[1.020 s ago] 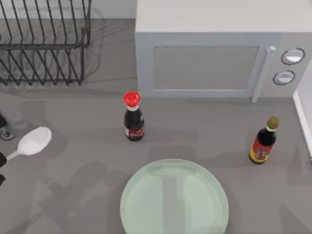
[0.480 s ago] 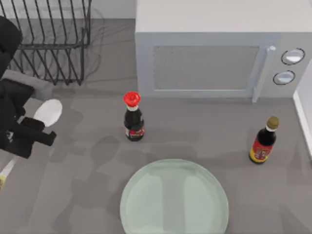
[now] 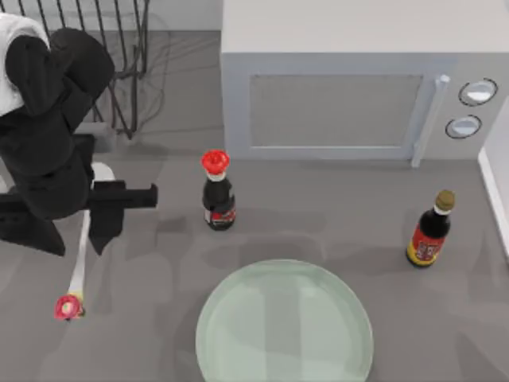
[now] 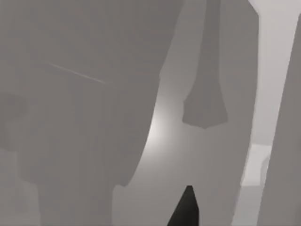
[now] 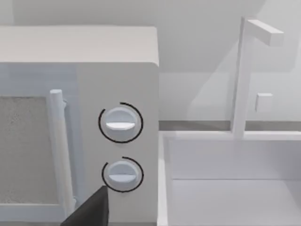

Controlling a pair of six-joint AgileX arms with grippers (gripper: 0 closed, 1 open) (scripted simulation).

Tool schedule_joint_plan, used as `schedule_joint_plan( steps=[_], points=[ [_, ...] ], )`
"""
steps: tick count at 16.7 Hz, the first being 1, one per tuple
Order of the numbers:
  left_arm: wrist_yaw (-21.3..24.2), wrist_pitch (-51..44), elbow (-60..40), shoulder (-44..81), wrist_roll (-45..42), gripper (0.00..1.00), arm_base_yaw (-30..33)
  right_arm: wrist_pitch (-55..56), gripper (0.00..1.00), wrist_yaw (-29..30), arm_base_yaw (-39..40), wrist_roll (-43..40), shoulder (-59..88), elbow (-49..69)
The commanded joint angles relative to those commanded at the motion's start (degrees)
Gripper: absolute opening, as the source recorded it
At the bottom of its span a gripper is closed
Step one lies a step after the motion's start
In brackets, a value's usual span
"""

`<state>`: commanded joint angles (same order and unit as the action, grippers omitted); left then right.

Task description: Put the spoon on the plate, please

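Observation:
The white spoon (image 3: 77, 272) hangs under my left gripper (image 3: 82, 227) at the table's left side, and the gripper is shut on its handle. The thin handle runs toward the front and ends in a pink-red knob (image 3: 68, 306). A bit of the bowl (image 3: 102, 171) peeks out behind the black arm. The pale mint-green plate (image 3: 284, 322) lies at the front centre, well to the right of the spoon. My right gripper (image 5: 89, 211) sits parked at the right, facing the microwave's two dials.
A red-capped sauce bottle (image 3: 216, 195) stands between the left gripper and the plate's far side. A second bottle with a yellow label (image 3: 430, 231) is at the right. The microwave (image 3: 350, 79) and wire dish rack (image 3: 119, 48) line the back. A white sink edge (image 3: 495, 183) lies far right.
My left arm has swung in from the left edge toward the right, carrying the spoon. The spoon has turned so its knob now points to the front.

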<state>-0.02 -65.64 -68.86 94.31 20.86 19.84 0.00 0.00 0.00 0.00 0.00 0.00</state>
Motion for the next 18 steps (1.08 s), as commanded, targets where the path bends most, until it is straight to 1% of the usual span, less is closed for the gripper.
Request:
schedule_joint_plan(
  steps=[12,16,18],
  points=[
    [0.92,-2.13,-4.26,10.08,46.85,0.00,13.68,0.00,1.00,0.00,0.00,0.00,0.00,0.00],
    [1.03,-2.59,-6.68,13.25,61.51,0.00,18.34,0.00,1.00,0.00,0.00,0.00,0.00,0.00],
    [1.02,-2.66,-8.19,14.78,70.15,0.00,20.82,0.00,1.00,0.00,0.00,0.00,0.00,0.00]
  ],
)
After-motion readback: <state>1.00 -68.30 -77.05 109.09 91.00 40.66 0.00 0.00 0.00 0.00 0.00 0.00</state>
